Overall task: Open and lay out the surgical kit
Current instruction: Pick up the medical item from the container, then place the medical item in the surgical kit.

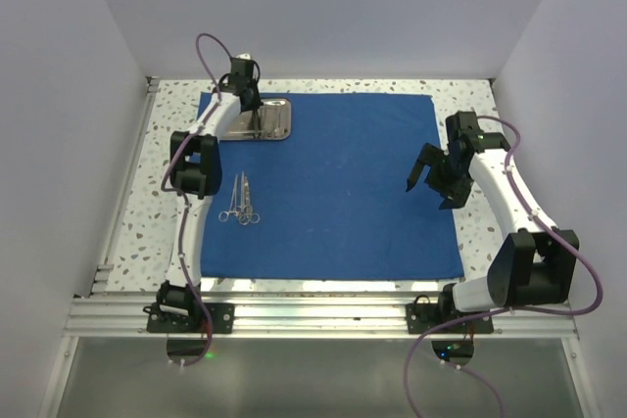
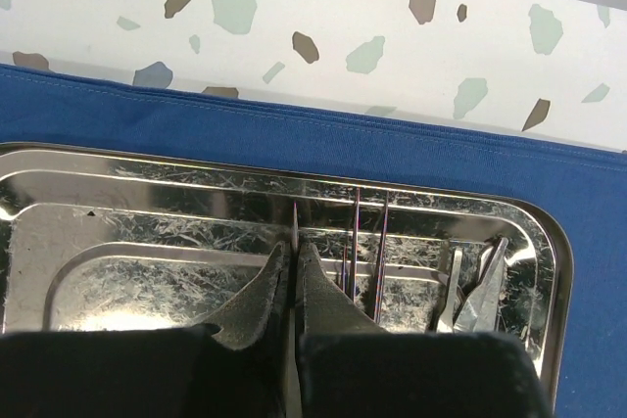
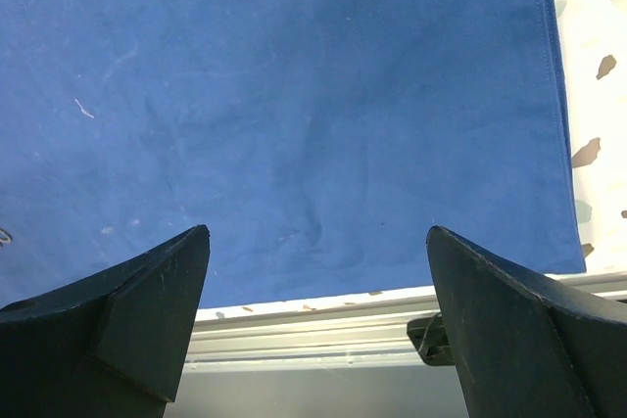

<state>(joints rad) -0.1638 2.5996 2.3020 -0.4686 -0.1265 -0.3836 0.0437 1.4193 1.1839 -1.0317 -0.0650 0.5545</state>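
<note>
The royal-blue cloth [image 1: 353, 183] lies spread flat as a large sheet. It also shows in the left wrist view [image 2: 294, 139] and the right wrist view [image 3: 294, 95]. The shiny steel tray [image 1: 279, 122] sits on its far left corner. My left gripper [image 1: 251, 113] reaches down into the tray [image 2: 147, 168] and is shut [image 2: 292, 247] on a thin steel instrument [image 2: 294, 220]. More thin instruments [image 2: 370, 252] and silver tips [image 2: 470, 291] lie in the tray. Two ring-handled instruments [image 1: 240, 203] lie on the cloth's left side. My right gripper [image 1: 423, 175] hangs open and empty [image 3: 316, 229] over the cloth's right side.
The speckled tabletop [image 1: 147, 203] shows around the cloth. An aluminium rail [image 1: 313, 305] runs along the near edge and shows in the right wrist view [image 3: 313, 340]. White walls close in the left, back and right.
</note>
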